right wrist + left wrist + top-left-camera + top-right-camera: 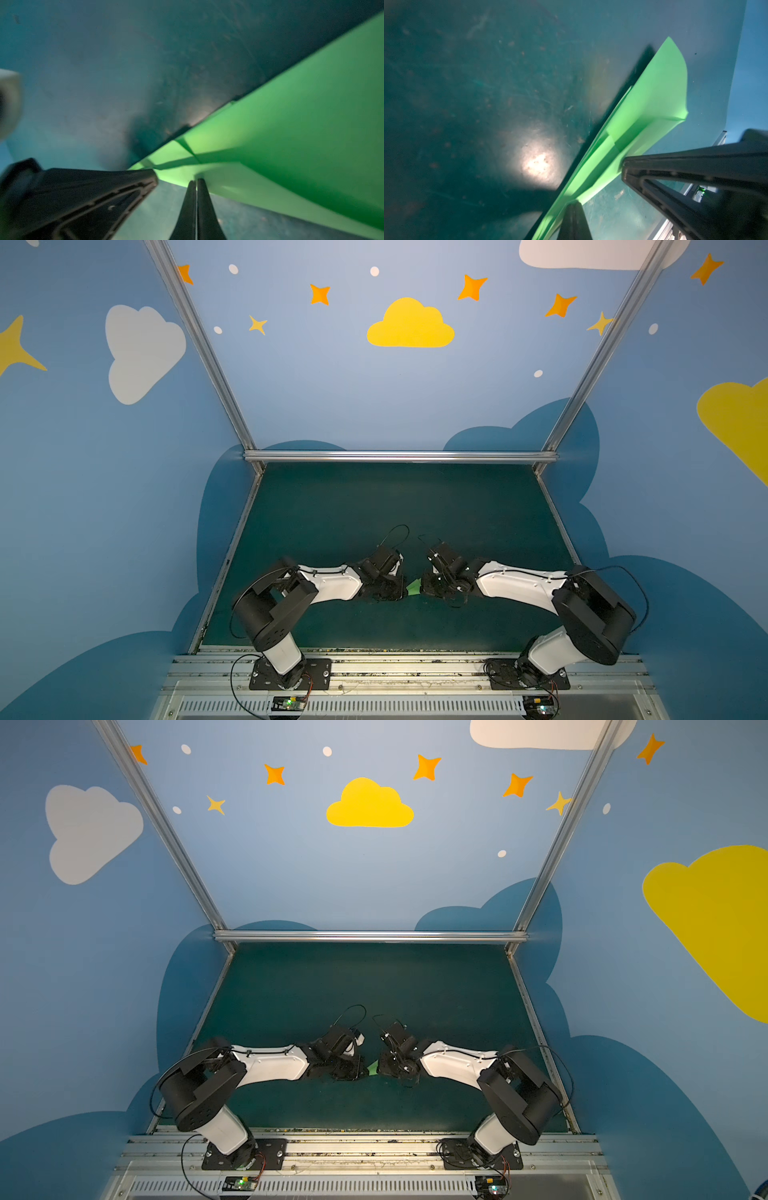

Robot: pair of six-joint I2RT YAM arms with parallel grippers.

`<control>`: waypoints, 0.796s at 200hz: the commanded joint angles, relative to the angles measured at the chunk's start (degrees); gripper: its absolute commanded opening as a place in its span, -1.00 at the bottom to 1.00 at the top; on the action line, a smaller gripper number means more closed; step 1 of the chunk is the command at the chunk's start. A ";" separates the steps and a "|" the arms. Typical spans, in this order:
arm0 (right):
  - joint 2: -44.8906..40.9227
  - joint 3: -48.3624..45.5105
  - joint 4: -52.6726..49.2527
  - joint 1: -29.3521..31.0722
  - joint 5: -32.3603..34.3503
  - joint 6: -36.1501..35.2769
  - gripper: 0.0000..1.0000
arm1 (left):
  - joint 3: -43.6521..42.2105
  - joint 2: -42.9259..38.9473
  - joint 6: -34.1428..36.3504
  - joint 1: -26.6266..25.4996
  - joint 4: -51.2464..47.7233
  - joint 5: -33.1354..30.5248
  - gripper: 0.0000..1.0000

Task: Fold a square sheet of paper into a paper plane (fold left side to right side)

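- The left arm (328, 585) rises from its base on the near rail (407, 668). Its elbow is out to the left and its white forearm reaches inward, nearly level, toward the middle.
- The right arm (515, 585) mirrors it, with the elbow out to the right and the forearm reaching inward.
- Both wrists are bent downward, so the two grippers point at each other, nearly tip to tip, low over the near-middle of the mat (395, 506).
- In both top views only a small green piece of the plane (414, 587) shows in the gap between the grippers.
- The left gripper (573, 207) has its fingers pressed together at the plane's edge. It appears to be pinching that edge, though the contact itself is blurred.
- The right gripper (196, 182) has its fingers together with no gap and is clamped on a thin edge of the plane.
- In the left wrist view the plane is a slim folded dart with one wing flaring wide. It casts a dark shadow on the mat alongside.
- Each wrist view shows the opposite gripper's tip touching the plane close to its own grip.
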 commanded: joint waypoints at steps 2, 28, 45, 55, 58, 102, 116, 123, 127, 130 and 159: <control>-2.32 -2.53 -1.74 -0.93 1.77 0.65 -1.00 | -0.77 2.86 -0.09 -0.01 -2.24 -1.77 -0.93; -4.65 -5.96 -2.87 -3.22 2.34 0.43 -1.00 | -0.94 2.95 -0.08 -0.05 -2.21 -1.80 -0.93; -6.96 -7.95 -4.22 -5.15 2.78 0.39 -1.00 | -1.07 2.94 -0.07 -0.05 -2.17 -1.68 -0.93; -8.53 -9.19 -5.18 -6.56 3.01 0.22 -1.00 | -1.07 2.91 -0.01 -0.02 -2.21 -1.75 -0.93; -9.09 -9.55 -5.60 -7.00 3.05 0.21 -1.00 | -1.07 2.87 -0.01 -0.02 -2.14 -1.82 -0.93; -19.30 -14.33 -15.41 -14.86 5.76 2.35 -1.00 | -1.18 1.44 -0.01 -0.03 -2.51 -2.05 -0.93; -23.37 -15.63 -17.30 -17.92 5.22 2.58 -1.00 | -0.67 0.51 0.23 0.06 -3.23 -2.16 -0.93; -25.41 -16.16 -17.58 -19.18 4.82 2.54 -1.00 | -0.22 -0.35 0.42 0.03 -3.57 -1.88 -0.93; -26.80 -16.51 -17.59 -19.69 4.71 2.57 -1.00 | -0.03 -0.95 0.50 0.05 -3.62 -1.62 -0.93; -27.60 -16.58 -17.59 -19.94 4.62 2.50 -1.00 | 0.14 -1.52 0.58 0.04 -3.71 -1.48 -0.93; -33.27 -16.92 -17.72 -22.18 1.87 0.11 -1.00 | 3.83 -6.62 1.78 0.36 -7.62 -2.88 -0.89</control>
